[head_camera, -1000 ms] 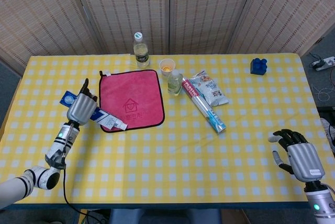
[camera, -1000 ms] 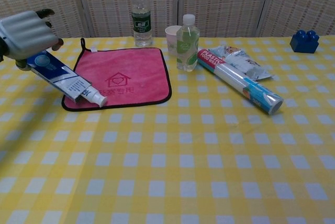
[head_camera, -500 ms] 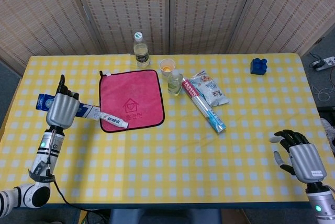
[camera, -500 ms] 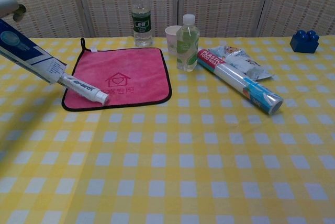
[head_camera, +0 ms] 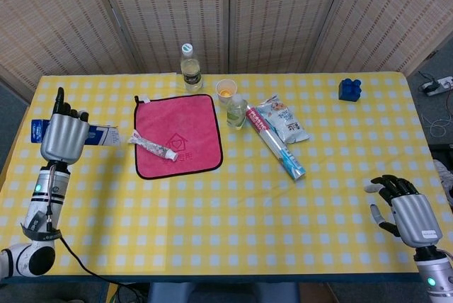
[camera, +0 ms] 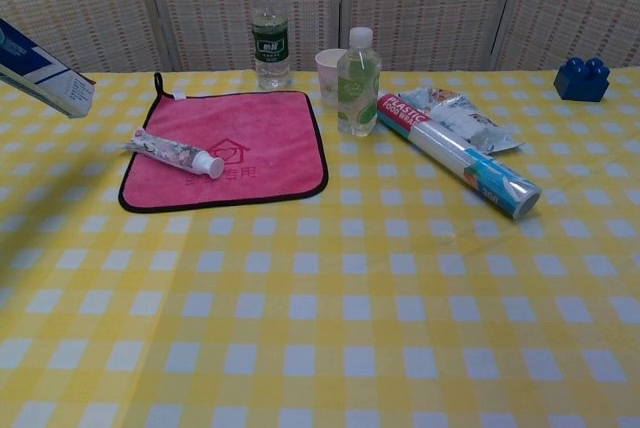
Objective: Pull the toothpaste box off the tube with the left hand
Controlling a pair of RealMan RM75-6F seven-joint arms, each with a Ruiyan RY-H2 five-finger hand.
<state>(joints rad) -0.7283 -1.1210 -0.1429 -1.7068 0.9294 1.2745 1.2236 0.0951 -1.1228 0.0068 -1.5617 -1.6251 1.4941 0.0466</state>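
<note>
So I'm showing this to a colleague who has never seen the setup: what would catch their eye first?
Probably the pink cloth at the table's centre-left, with the toothpaste tube lying free across its left edge. Next, the left hand at the far left, holding the toothpaste box clear of the tube. The right hand sits idle at the near right corner.
</note>
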